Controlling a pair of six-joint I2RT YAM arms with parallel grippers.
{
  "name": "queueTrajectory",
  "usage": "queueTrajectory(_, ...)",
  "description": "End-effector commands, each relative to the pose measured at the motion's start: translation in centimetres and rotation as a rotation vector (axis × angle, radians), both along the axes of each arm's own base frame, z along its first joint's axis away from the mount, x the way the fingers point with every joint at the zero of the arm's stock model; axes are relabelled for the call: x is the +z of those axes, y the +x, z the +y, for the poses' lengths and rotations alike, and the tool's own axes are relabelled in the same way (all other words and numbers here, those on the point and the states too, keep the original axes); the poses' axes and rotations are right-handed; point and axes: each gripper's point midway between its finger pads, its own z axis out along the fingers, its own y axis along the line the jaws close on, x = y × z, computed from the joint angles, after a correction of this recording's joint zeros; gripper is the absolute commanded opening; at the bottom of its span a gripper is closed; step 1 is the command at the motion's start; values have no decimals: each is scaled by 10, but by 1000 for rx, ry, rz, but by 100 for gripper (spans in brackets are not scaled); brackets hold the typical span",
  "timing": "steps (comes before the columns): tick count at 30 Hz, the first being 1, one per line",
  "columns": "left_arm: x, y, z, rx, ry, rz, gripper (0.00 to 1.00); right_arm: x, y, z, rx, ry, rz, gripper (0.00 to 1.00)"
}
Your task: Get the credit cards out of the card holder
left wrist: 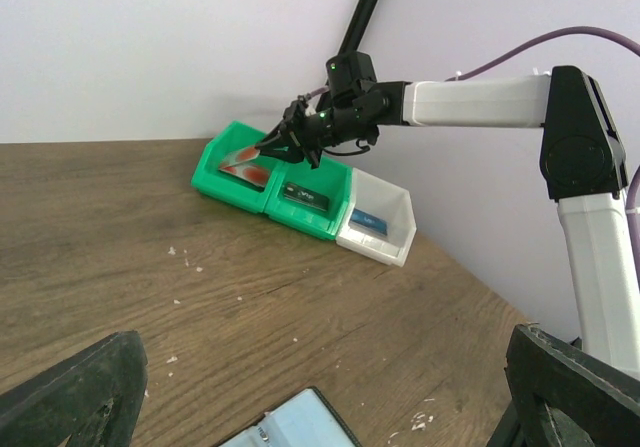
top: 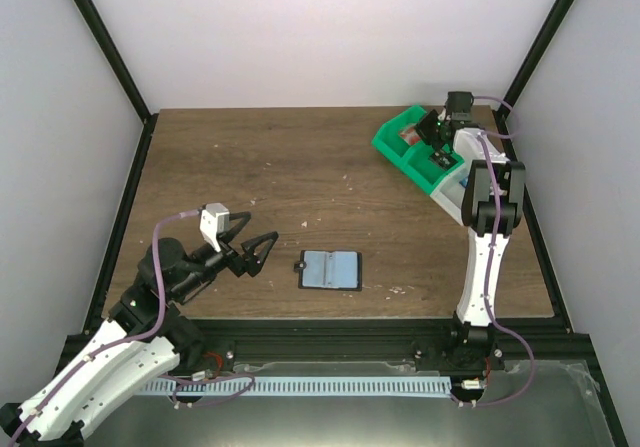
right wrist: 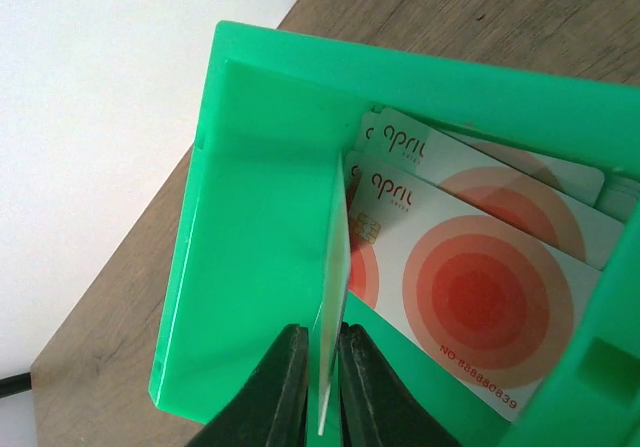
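The light blue card holder (top: 330,269) lies open and flat on the table near the front middle; its corner also shows in the left wrist view (left wrist: 290,425). My left gripper (top: 262,253) is open just left of it, empty. My right gripper (right wrist: 322,387) is slightly open, letting go of a credit card (right wrist: 334,297), edge-on over the green bin (right wrist: 250,247) at the back right. Pale credit cards with red circles (right wrist: 480,277) lie stacked in that bin. From the left wrist view, the right gripper (left wrist: 288,143) hangs above the green bin (left wrist: 225,182).
A second green bin (left wrist: 305,202) with a dark card and a white bin (left wrist: 380,229) with a blue card stand in a row beside the first. Black frame posts stand at the table's back corners. The right arm (top: 490,227) reaches along the right edge.
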Motion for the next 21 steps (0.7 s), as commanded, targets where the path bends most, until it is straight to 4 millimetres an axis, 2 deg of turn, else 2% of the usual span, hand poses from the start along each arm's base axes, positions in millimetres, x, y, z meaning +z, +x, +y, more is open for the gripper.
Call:
queueTrajectory(1, -2, 1, 0, 4, 10, -6, 100, -12, -2, -15, -38, -8, 49, 12)
queueTrajectory(11, -2, 1, 1, 5, 7, -6, 100, 10, 2, -31, -84, -35, 19, 15)
queueTrajectory(21, -1, 0, 1, 2, 4, -8, 100, 35, -5, -38, -118, -49, -14, 19)
